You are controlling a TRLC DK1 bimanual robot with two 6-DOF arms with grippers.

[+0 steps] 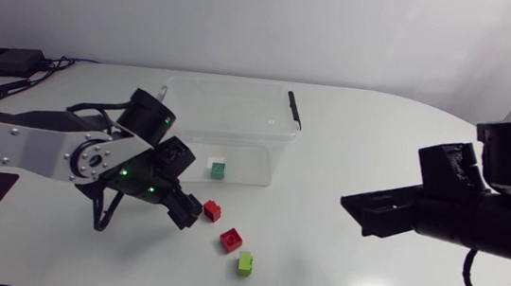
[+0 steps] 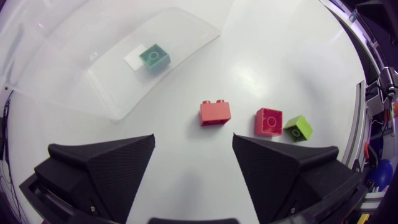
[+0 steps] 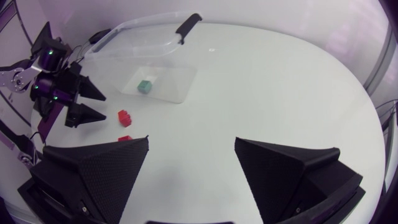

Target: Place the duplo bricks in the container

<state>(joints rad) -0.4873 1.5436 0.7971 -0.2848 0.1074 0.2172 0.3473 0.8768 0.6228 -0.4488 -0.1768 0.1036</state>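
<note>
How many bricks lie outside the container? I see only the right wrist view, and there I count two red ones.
Observer: Three. The head view shows a lime brick close beside the red brick that your right tool half hides; that tool covers the lime one fully.
Operator: Does the left tool hold anything?
Observer: No. The left wrist view shows the left tool open, with the other red brick just ahead of its fingers, not touching them.
</note>
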